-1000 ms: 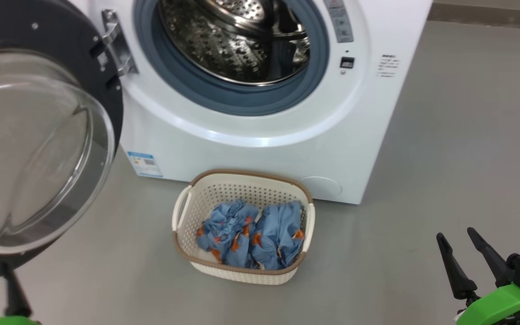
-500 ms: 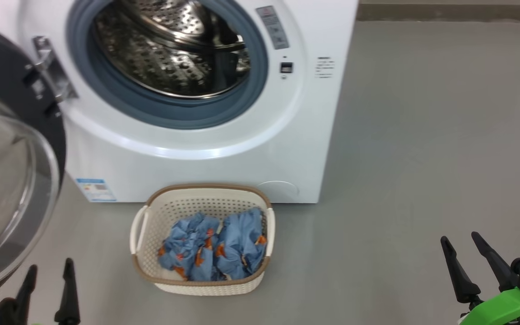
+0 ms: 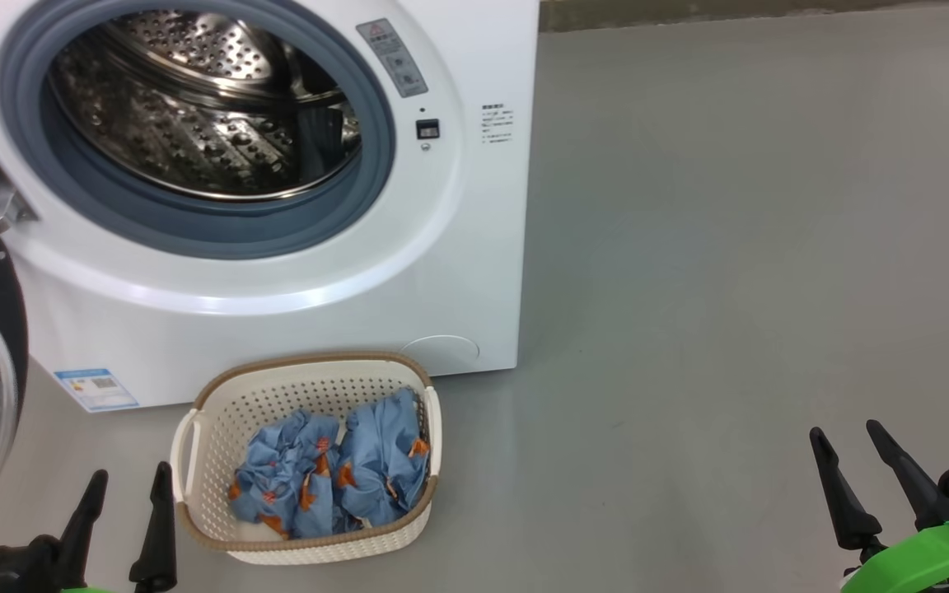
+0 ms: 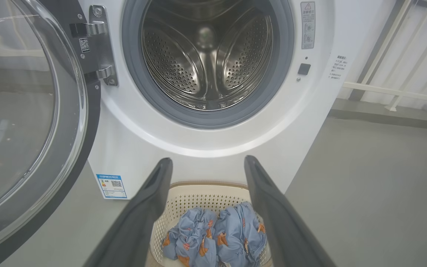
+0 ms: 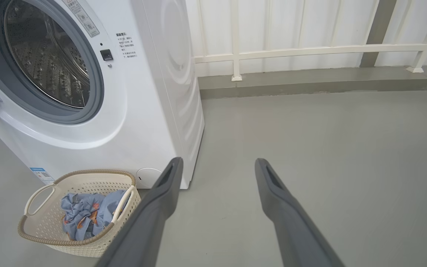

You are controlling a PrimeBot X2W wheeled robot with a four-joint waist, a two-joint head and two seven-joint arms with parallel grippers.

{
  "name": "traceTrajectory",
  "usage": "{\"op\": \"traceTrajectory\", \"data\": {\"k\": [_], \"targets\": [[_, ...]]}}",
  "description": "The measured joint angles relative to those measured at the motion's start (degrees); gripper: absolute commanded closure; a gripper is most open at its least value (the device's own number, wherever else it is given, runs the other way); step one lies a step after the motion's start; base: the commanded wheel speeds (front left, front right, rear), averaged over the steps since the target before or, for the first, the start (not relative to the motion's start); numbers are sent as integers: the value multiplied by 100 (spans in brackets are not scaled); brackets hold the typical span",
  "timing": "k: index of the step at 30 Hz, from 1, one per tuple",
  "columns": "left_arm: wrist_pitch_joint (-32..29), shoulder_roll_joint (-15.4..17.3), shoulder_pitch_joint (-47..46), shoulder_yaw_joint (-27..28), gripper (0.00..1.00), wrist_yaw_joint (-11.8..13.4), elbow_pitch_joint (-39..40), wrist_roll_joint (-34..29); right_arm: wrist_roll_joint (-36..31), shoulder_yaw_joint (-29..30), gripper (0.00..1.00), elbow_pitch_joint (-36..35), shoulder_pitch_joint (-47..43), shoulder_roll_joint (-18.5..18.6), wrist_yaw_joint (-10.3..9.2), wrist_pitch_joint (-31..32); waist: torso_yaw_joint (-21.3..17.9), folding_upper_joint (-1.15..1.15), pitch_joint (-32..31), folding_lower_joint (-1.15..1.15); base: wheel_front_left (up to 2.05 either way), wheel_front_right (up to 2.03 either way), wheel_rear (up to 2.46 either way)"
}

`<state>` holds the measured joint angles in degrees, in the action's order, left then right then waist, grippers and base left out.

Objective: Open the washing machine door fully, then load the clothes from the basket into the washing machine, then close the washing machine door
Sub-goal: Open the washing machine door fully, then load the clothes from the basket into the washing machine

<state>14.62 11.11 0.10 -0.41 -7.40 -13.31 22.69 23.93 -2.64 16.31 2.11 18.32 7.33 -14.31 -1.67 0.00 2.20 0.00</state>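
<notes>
The large round washing machine door (image 4: 32, 111), glossy black around a bulging clear glass bowl, is standing swung wide on its hinge at the left of the big white front-loading washing machine (image 3: 277, 313), so the opening step is looking done. The perforated steel drum (image 4: 206, 63) is showing bare, and both crumpled light-blue clothes (image 3: 334, 478) with orange-red patches are lying side by side in the small cream perforated basket (image 3: 310, 361) with the brown rim. Loading is therefore not yet begun, and closing the door is waiting after it. The basket is sitting on the grey floor (image 3: 730, 247) just in front of the washer's lower front edge. The left gripper (image 3: 131, 472) is hovering just beside the basket's left handle, its two dark fingers spread apart and holding nothing; in its wrist view the clothes are lying ahead between those fingers. The right gripper (image 3: 845, 428) is hanging well apart to the right over bare floor, fingers likewise spread and empty.
</notes>
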Motion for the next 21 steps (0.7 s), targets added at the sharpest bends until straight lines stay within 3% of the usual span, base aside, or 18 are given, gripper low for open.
{"op": "traceTrajectory", "data": {"k": [15, 21], "targets": [[0, 58, 0, -92, 0, 0, 22, 346, -1, 101, 0, -25, -17, -52, 0, 0, -99, 0, 18, 0, 0, -1, 0], [0, 144, -5, -197, 0, 0, 14, 402, -1, 125, 0, -29, -16, -60, 0, 0, -79, 0, 70, 0, 28, -76, 48]]}}
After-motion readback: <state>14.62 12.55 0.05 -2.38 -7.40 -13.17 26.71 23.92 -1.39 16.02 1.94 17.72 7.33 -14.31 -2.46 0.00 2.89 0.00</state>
